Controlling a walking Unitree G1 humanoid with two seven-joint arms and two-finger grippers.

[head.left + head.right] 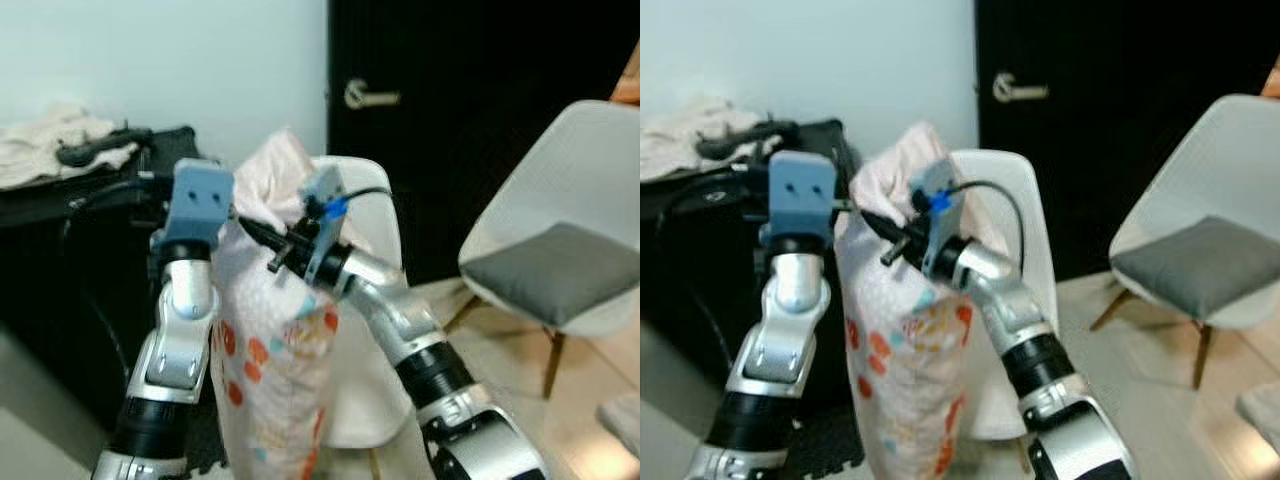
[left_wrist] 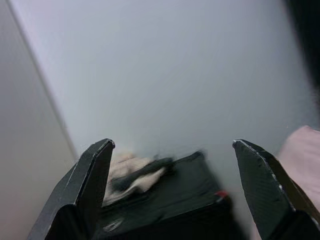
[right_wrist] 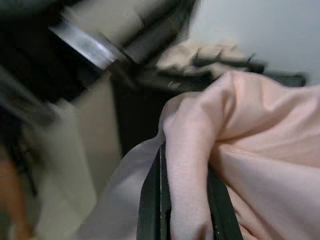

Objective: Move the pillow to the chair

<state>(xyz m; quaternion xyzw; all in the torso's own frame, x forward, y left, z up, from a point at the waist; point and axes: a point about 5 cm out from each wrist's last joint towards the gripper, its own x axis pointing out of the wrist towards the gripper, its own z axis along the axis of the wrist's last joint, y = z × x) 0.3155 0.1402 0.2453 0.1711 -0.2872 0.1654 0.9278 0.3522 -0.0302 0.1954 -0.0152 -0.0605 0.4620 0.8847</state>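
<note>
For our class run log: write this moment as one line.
right pincer: shut on pillow | left pincer: open | pillow: held up | chair: right

The pillow (image 1: pixel 272 350) is pale pink with orange and teal spots; the white chair (image 1: pixel 560 190) carries a grey cushion (image 1: pixel 553 270).

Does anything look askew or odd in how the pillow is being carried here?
The pink patterned fabric pillow hangs upright and bunched, pinched by a fold at its top in the right gripper. The left gripper beside it is open and holds nothing. The white chair with a grey cushion is unoccupied.
</note>
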